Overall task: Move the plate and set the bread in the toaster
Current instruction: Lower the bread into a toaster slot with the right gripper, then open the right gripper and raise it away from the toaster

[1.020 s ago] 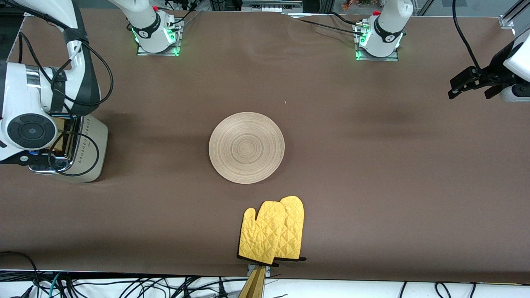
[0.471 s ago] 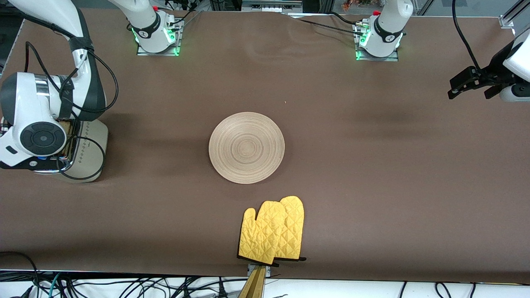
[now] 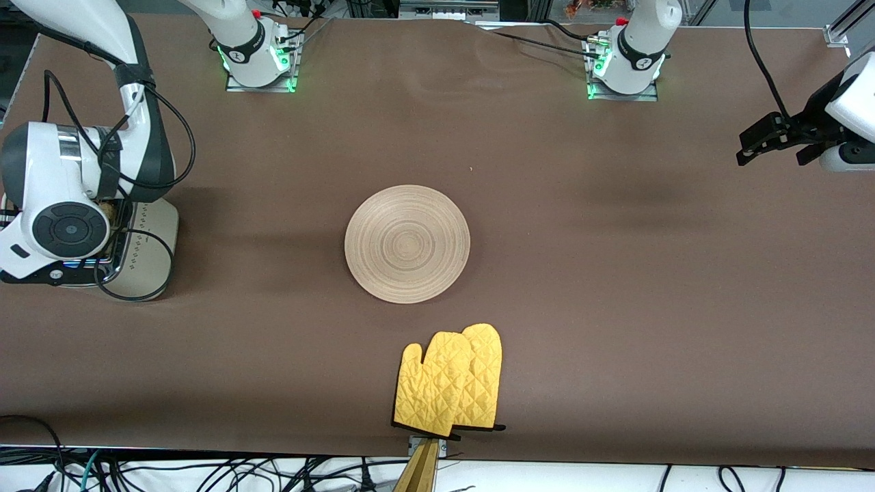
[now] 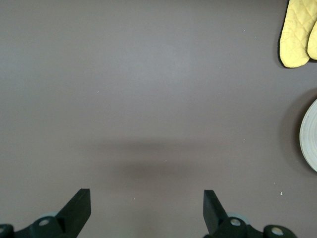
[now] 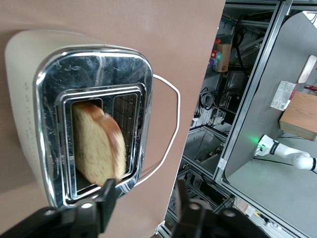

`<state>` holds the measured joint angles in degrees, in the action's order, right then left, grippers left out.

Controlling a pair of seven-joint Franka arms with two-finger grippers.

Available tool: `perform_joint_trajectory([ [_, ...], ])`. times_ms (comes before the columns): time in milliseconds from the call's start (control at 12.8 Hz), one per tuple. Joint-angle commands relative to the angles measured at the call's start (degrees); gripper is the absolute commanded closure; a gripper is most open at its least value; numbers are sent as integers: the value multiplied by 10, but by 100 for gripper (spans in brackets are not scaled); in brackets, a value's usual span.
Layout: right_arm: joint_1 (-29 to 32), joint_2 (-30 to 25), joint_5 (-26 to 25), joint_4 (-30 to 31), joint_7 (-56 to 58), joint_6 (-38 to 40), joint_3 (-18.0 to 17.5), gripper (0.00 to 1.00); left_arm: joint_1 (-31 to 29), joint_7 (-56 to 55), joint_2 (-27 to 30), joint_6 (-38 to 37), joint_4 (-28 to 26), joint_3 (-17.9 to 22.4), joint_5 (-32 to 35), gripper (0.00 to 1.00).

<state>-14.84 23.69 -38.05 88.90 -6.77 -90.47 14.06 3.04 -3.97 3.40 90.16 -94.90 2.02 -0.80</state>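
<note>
The cream toaster stands at the right arm's end of the table, with the right arm's hand over it. In the right wrist view the bread sits tilted in one slot of the toaster, its top sticking out. My right gripper hangs just above the chrome top, open, with nothing between its fingers; one finger is close to the bread's edge. The wooden plate lies flat mid-table. My left gripper waits open above the left arm's end of the table, holding nothing.
A pair of yellow oven mitts lies nearer the front camera than the plate, close to the table's edge. The toaster's white cord loops over the cloth beside it. The left wrist view shows bare brown cloth, the plate's rim and a mitt.
The right gripper has opened and let go of the bread, which now rests in the toaster slot. Its hand shifted slightly over the toaster. The left arm barely moved.
</note>
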Motion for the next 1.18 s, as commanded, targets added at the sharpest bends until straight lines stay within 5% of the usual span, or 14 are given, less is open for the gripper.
perform_joint_trajectory([
  [0, -4, -28, 55, -9, 4, 13, -6, 0, 4, -1, -7, -11, 19, -2, 9, 0],
  [235, -5, -77, 181, -10, 6, 14, -7, 0, 5, -1, -7, -11, 19, -2, 9, 0],
  [471, 3, -117, 373, -11, 50, 15, 27, 0, 4, 0, -7, -10, 20, -13, 10, 0],
  [706, 4, -165, 394, -8, 84, 21, 32, 0, 2, 0, -7, -10, 20, -14, 11, 0],
  [1098, 142, -195, 375, -1, 129, 0, -92, 0, 1, 0, -7, -10, 20, -14, 11, 0],
])
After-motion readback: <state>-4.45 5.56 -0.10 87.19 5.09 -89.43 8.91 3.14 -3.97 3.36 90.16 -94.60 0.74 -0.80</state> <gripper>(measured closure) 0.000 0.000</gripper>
